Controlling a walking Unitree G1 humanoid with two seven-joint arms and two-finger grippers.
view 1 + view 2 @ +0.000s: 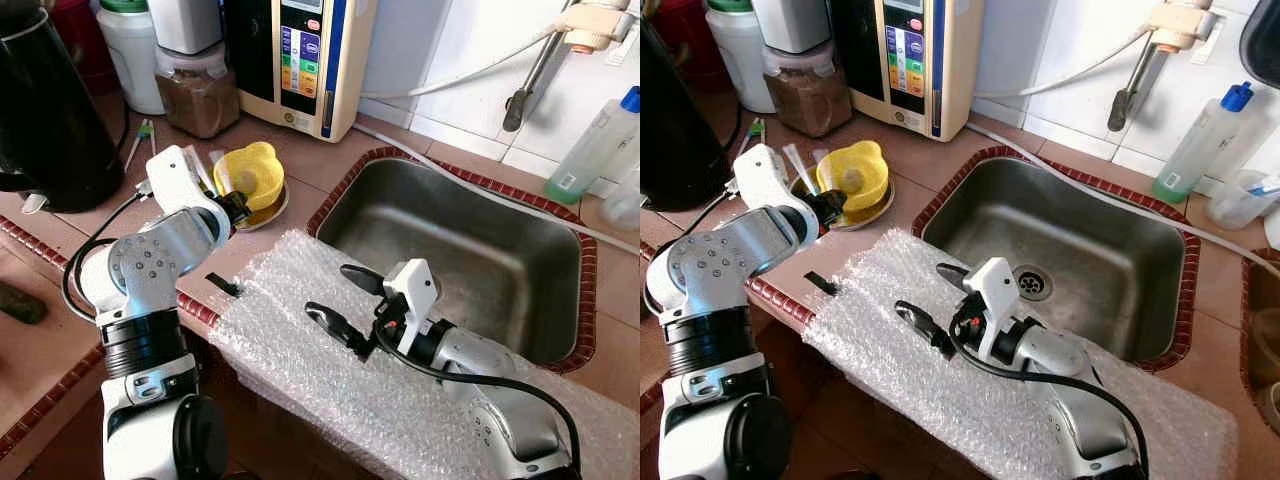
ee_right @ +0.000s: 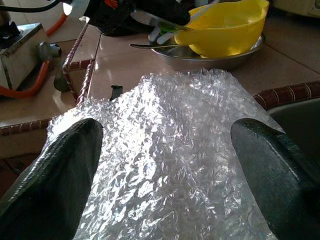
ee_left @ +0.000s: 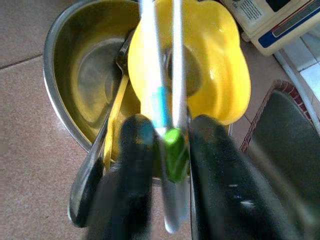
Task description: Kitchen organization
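A yellow bowl [image 1: 250, 172] sits in a shallow steel dish [image 1: 272, 212] on the tiled counter, left of the sink [image 1: 450, 240]. My left gripper [image 3: 167, 135] is at the dish's near rim, shut on two slim clear handles [image 3: 161, 100], one marked blue and one green, which lie across the bowl. A spoon [image 3: 82, 200] rests in the dish beside them. My right gripper [image 1: 330, 290] hangs open just above a sheet of bubble wrap [image 1: 290, 350] spread over the counter edge by the sink, with nothing between its fingers.
A black kettle [image 1: 45, 100] stands at the far left, with a jar of brown powder [image 1: 197, 90] and a water purifier [image 1: 300, 60] behind the dish. A tap [image 1: 525, 90] and a soap bottle [image 1: 595, 145] are behind the sink. A small black clip [image 1: 225, 285] lies near the wrap.
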